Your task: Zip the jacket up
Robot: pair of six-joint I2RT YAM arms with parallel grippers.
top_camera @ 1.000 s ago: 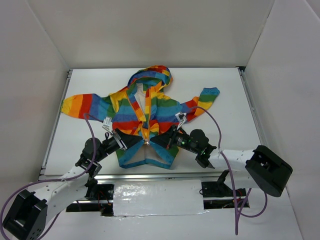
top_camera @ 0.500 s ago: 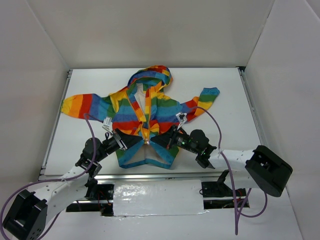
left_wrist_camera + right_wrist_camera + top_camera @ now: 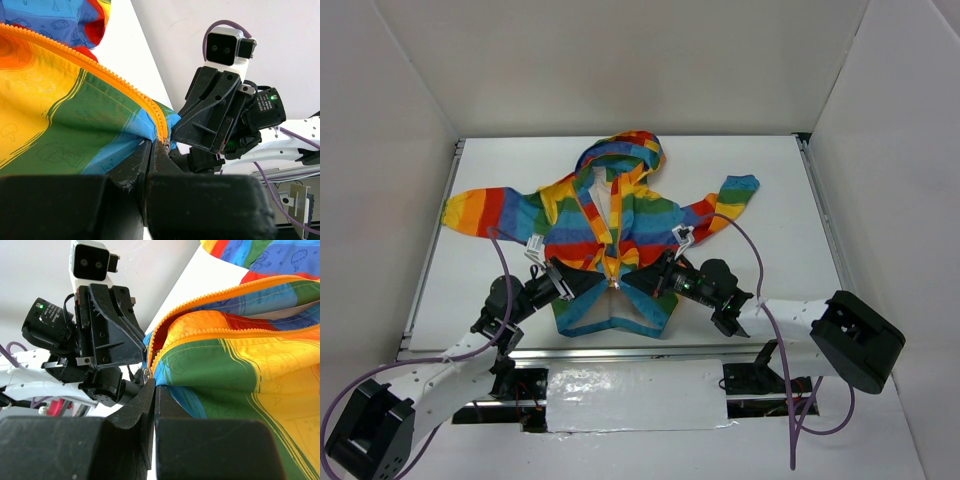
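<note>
The white surface [image 3: 770,200] carried the small rainbow-striped hooded fabric jacket [image 3: 640,215], lying flat near its middle with sleeves spread and hood away from the arms. The left gripper [image 3: 152,150] and right gripper [image 3: 152,385] each clamped a front panel at the lower end of the orange zipper [image 3: 100,75].

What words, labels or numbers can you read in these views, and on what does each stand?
No text is legible.
Dark sticker behind the right gripper: white print, too small to read.
Black module behind the left gripper: print too small to read.
The jacket: faint doodles only, no lettering.
</note>
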